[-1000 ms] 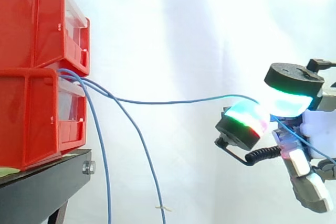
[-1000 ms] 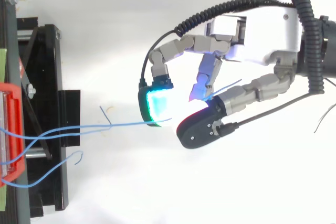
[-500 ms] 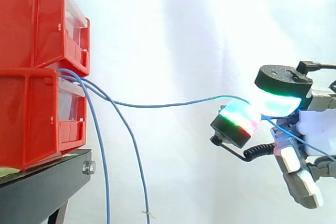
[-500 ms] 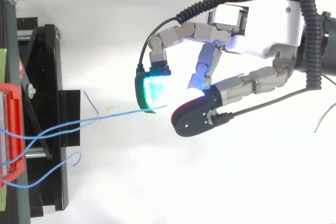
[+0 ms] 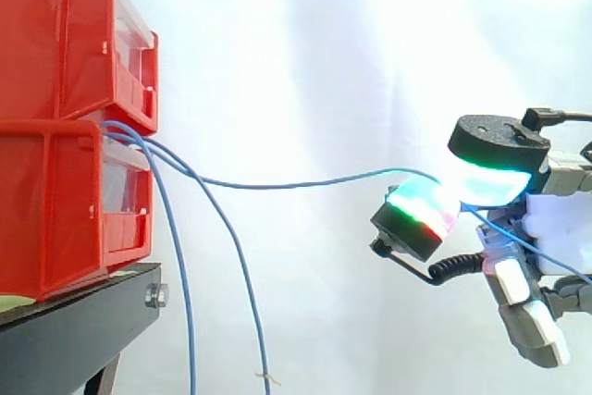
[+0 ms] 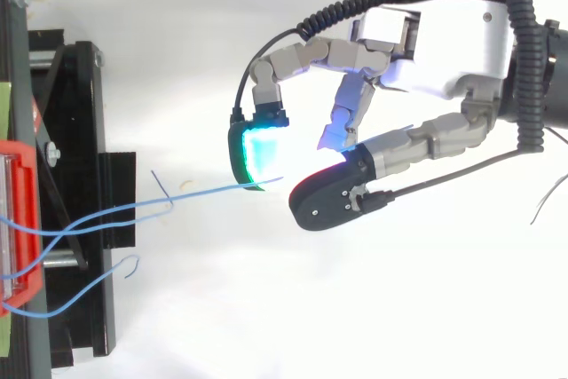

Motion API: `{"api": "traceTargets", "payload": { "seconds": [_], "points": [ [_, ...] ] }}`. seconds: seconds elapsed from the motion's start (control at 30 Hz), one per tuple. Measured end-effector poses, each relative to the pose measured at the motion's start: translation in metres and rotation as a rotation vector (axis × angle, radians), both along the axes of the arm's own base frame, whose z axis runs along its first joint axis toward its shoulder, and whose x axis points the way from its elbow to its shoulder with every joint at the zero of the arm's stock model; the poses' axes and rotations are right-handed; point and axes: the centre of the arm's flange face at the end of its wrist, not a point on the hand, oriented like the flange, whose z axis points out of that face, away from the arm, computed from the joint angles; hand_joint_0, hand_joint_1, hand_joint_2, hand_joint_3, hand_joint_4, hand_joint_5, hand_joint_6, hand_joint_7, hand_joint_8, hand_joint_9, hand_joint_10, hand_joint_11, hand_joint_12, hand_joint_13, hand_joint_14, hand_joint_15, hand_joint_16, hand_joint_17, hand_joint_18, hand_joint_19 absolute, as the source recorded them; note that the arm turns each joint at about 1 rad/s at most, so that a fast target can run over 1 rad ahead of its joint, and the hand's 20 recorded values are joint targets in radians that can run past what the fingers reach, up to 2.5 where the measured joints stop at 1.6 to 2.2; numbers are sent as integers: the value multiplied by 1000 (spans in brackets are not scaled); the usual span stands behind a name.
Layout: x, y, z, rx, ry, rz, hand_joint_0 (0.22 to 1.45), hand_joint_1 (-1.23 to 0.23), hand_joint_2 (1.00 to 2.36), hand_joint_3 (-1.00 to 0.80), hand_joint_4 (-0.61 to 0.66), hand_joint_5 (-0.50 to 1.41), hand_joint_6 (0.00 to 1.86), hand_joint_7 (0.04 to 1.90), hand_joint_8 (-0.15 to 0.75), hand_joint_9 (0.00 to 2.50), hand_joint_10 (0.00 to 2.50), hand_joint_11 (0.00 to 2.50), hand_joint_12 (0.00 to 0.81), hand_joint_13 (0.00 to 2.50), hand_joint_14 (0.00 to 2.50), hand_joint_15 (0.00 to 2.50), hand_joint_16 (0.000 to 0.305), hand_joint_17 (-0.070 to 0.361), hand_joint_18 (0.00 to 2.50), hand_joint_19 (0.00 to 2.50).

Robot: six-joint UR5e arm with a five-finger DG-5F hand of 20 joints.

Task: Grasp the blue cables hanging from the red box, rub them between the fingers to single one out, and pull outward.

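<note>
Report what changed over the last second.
The hand shifted slightly toward the red bins, then stopped, so the blue cable pinched between its fingers sags a little more. The tips of the loose hanging cables swung. The pinch held and the bins stayed put.

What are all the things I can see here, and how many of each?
bins: two, red, stacked on the stand at left
stand: one, black, under the bins
held cable: one, blue, from between the bins across to the hand
loose cables: two, blue, hanging down from between the bins
curtain: one, white, behind everything
hand: one, white and grey with glowing pads, at right, pinching the held cable
</note>
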Motion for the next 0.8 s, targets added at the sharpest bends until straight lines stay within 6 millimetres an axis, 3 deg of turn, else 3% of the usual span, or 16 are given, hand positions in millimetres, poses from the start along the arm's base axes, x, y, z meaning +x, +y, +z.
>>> {"api": "traceTargets", "payload": {
  "seconds": [0.8],
  "points": [
    [0,0,0,0,0,0,584,-736,1009,-6,-92,88,604,1532,384,1328,0,9,457,1258,10,248,62,139,1271,443]
  ]
}}
